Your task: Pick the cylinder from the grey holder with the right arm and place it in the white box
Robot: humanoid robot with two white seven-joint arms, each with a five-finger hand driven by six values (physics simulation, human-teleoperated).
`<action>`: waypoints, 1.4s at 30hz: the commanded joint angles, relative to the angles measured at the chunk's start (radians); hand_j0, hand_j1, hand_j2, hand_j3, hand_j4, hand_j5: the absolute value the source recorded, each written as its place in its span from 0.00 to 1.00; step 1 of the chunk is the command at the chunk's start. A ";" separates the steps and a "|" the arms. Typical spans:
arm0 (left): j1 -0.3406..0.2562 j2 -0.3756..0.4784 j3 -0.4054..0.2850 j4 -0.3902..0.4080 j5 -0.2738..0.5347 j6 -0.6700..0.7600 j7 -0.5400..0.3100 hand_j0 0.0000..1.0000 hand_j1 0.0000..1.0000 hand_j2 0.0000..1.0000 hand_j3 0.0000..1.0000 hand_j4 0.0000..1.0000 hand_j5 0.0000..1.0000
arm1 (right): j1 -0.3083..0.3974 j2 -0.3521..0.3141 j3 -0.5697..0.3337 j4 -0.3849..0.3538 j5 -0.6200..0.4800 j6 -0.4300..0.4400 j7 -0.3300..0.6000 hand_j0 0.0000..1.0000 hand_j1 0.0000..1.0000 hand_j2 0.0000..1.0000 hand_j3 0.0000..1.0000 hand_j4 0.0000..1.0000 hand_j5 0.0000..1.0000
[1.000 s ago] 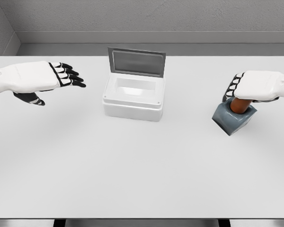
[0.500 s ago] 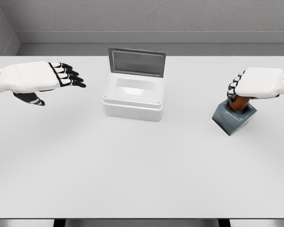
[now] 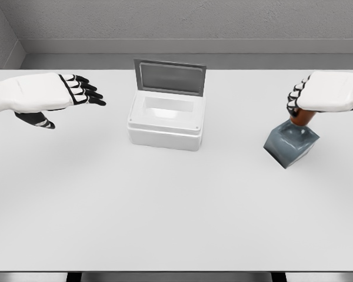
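Note:
A brown cylinder [image 3: 302, 117] stands with its lower end at the top opening of the grey holder [image 3: 291, 145] on the right of the table. My right hand [image 3: 317, 97] is shut on the cylinder's upper part, hiding most of it. The white box [image 3: 166, 119] sits at the table's middle back with its grey lid raised open. My left hand [image 3: 76, 94] hovers open over the table's left side, fingers pointing toward the box.
The white table [image 3: 165, 205] runs across the whole view, with its front edge at the bottom. A grey wall stands behind the table's far edge.
My right hand has risen and shifted slightly right with the cylinder, drawing it up out of the holder. The left hand has edged upward a little.

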 commanded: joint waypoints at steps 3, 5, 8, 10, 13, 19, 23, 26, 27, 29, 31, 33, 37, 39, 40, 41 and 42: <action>-0.002 0.001 0.004 0.000 0.005 0.002 0.000 1.00 1.00 1.00 1.00 1.00 1.00 | -0.012 0.036 0.001 -0.003 0.002 0.002 0.000 0.42 0.42 0.42 0.42 0.42 0.42; -0.006 0.001 0.004 0.000 0.005 0.002 0.000 1.00 1.00 1.00 1.00 1.00 1.00 | -0.018 0.054 0.002 -0.003 0.004 0.002 0.000 0.42 0.42 0.42 0.42 0.42 0.42; -0.006 0.001 0.004 0.000 0.005 0.002 0.000 1.00 1.00 1.00 1.00 1.00 1.00 | -0.026 0.073 0.004 -0.003 0.005 0.002 0.000 0.42 0.42 0.42 0.42 0.42 0.42; -0.006 0.001 0.003 0.000 0.005 0.002 0.000 1.00 1.00 1.00 1.00 1.00 1.00 | -0.034 0.083 0.004 -0.001 0.005 0.002 0.000 0.42 0.42 0.42 0.42 0.42 0.42; -0.008 0.001 0.004 0.002 0.005 0.002 0.000 1.00 1.00 1.00 1.00 1.00 1.00 | -0.034 0.105 0.004 -0.001 0.011 0.002 0.000 0.42 0.42 0.42 0.42 0.42 0.42; -0.012 -0.001 0.004 0.008 0.003 0.002 -0.001 1.00 1.00 1.00 1.00 1.00 1.00 | -0.049 0.154 0.005 0.003 0.018 0.002 0.000 0.42 0.42 0.42 0.42 0.42 0.42; -0.014 -0.002 0.004 0.013 0.003 0.002 -0.001 1.00 1.00 1.00 1.00 1.00 1.00 | -0.063 0.183 0.007 0.007 0.028 0.002 0.000 0.42 0.42 0.42 0.42 0.42 0.42; -0.014 -0.002 0.004 0.013 0.003 0.002 -0.001 1.00 1.00 1.00 1.00 1.00 1.00 | -0.064 0.202 0.007 0.008 0.031 0.002 0.000 0.42 0.42 0.42 0.42 0.42 0.42; -0.014 -0.002 0.004 0.013 0.003 0.002 -0.001 1.00 1.00 1.00 1.00 1.00 1.00 | -0.066 0.203 0.008 0.008 0.031 0.002 0.000 0.42 0.42 0.42 0.42 0.42 0.42; -0.014 -0.002 0.004 0.013 0.002 0.002 -0.001 1.00 1.00 1.00 1.00 1.00 1.00 | -0.074 0.232 0.010 0.022 0.037 0.002 0.000 0.42 0.42 0.42 0.42 0.42 0.42; -0.014 -0.002 0.004 0.014 0.002 0.002 -0.001 1.00 1.00 1.00 1.00 1.00 1.00 | -0.077 0.263 0.012 0.040 0.053 0.002 0.000 0.42 0.42 0.42 0.42 0.42 0.42; -0.014 -0.002 0.004 0.014 0.002 0.002 -0.001 1.00 1.00 1.00 1.00 1.00 1.00 | -0.080 0.289 0.016 0.051 0.071 0.002 0.000 0.42 0.42 0.42 0.42 0.42 0.42; -0.014 -0.002 0.004 0.014 0.002 0.002 -0.001 1.00 1.00 1.00 1.00 1.00 1.00 | -0.100 0.333 0.028 0.089 0.085 0.002 0.000 0.42 0.42 0.42 0.42 0.42 0.42; -0.014 -0.002 0.004 0.014 0.002 0.002 -0.004 1.00 1.00 1.00 1.00 1.00 1.00 | -0.104 0.353 0.039 0.099 0.091 0.002 0.000 0.42 0.42 0.42 0.42 0.42 0.42; -0.014 -0.002 0.004 0.014 0.002 0.002 -0.004 1.00 1.00 1.00 1.00 1.00 1.00 | -0.112 0.366 0.042 0.099 0.091 0.002 0.000 0.42 0.42 0.42 0.42 0.42 0.42; -0.014 -0.002 0.004 0.014 0.002 0.002 -0.006 1.00 1.00 1.00 1.00 1.00 1.00 | -0.114 0.366 0.042 0.097 0.091 0.002 0.000 0.42 0.42 0.42 0.42 0.42 0.42; -0.014 -0.002 0.006 0.014 0.002 0.002 -0.004 1.00 1.00 1.00 1.00 1.00 1.00 | -0.114 0.366 0.042 0.095 0.091 0.002 0.000 0.42 0.42 0.42 0.42 0.42 0.42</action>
